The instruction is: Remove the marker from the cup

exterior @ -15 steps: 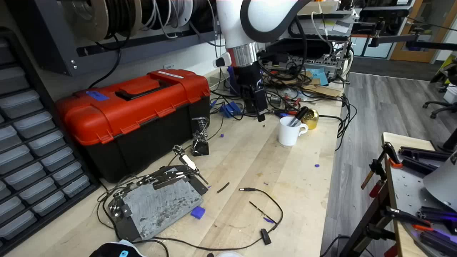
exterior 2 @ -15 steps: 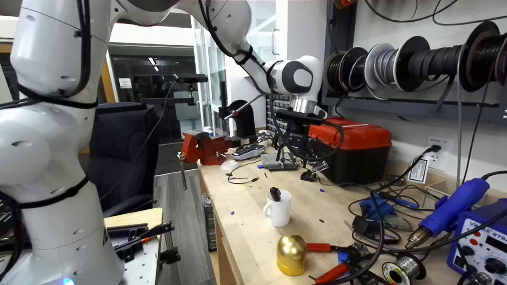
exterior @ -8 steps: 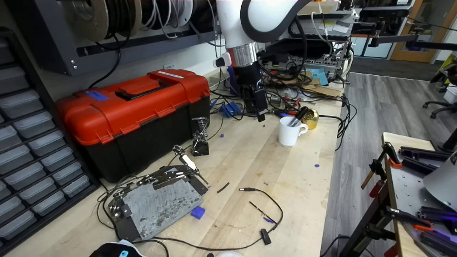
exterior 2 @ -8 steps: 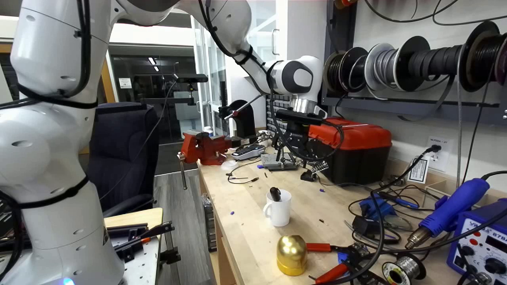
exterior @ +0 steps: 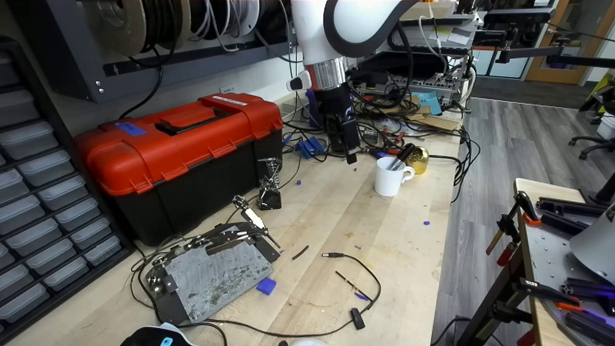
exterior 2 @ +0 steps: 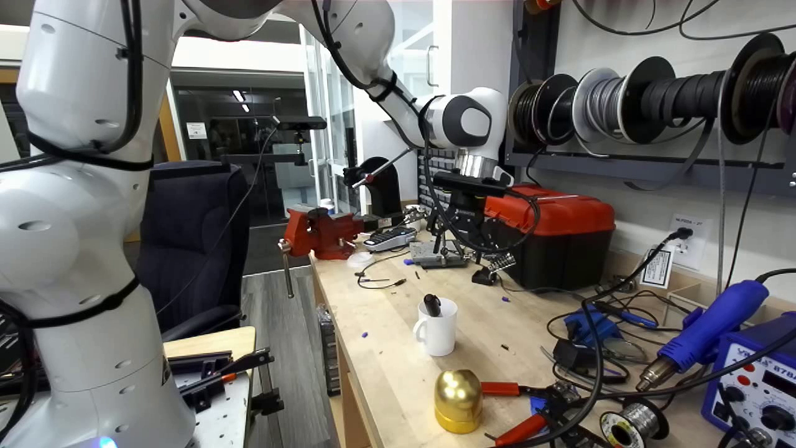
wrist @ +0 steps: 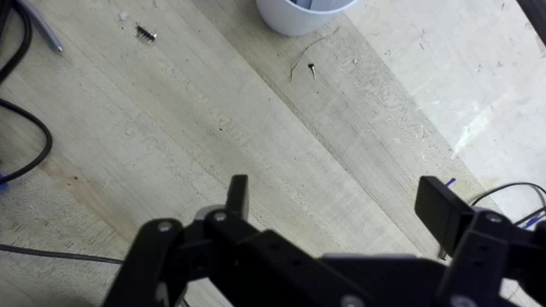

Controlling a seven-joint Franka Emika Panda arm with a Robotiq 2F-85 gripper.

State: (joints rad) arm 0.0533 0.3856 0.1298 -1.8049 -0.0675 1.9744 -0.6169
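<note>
- bench [exterior: 403, 254]: wooden, cluttered.
- marker [exterior: 406, 152]: leaning in the cup [exterior: 387, 181], unheld.
- gripper [wrist: 335, 200]: jaws spread, nothing between, well apart from the cup.
- step, i judge: approach; next, align over the marker, then lower.

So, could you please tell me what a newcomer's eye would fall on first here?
Probably the big white arm, looming at the left of an exterior view, and the red-lidded toolbox at the back of the bench. Next might come the white cup, with the marker leaning in it, and the shiny gold dome nearby. The open end effector hangs above the bench, apart from the cup.
</note>
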